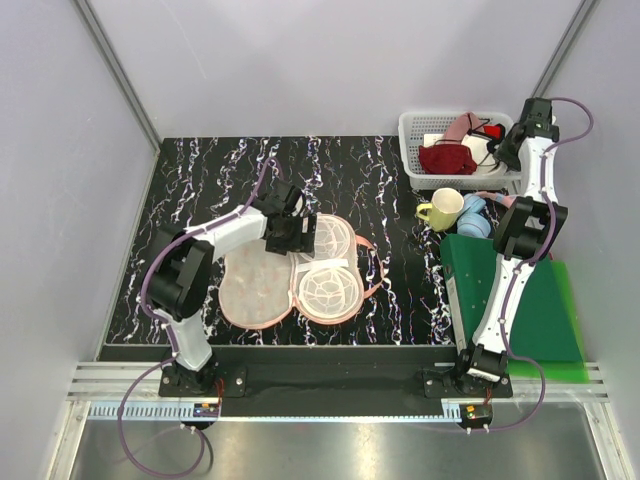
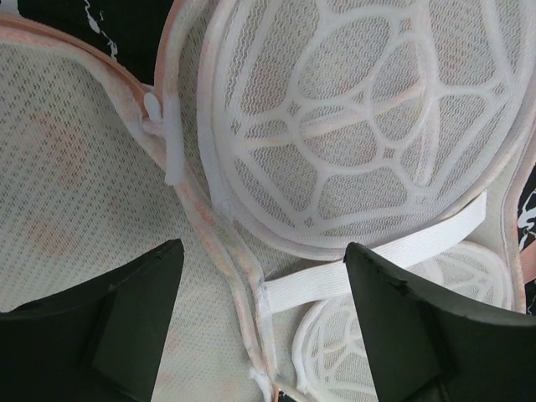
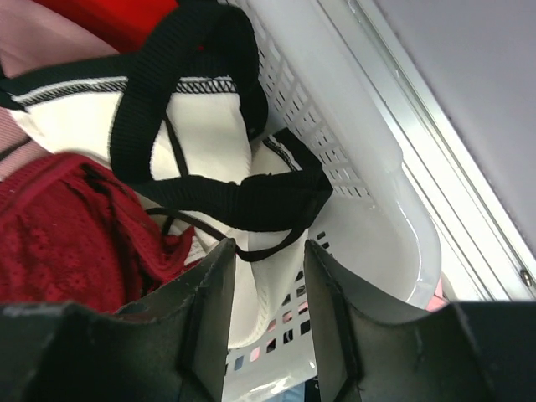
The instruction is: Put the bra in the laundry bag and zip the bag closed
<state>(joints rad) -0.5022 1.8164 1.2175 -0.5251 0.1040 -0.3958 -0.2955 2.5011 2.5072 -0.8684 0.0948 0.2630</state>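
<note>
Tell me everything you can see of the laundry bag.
The laundry bag lies opened flat on the black marbled table. Its left half shows pale mesh lining with a pink edge. The right half holds two white ribbed plastic domes and a white elastic band. It holds no garment. The open left gripper hangs over its hinge.

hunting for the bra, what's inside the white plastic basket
The white plastic basket holds a white padded bra with black straps, a dark red lace bra and a pale pink garment. Whatever lies beneath them is covered.

Yellow mug (image 1: pixel 441 209) stands beside the white basket (image 1: pixel 407 150).
</note>
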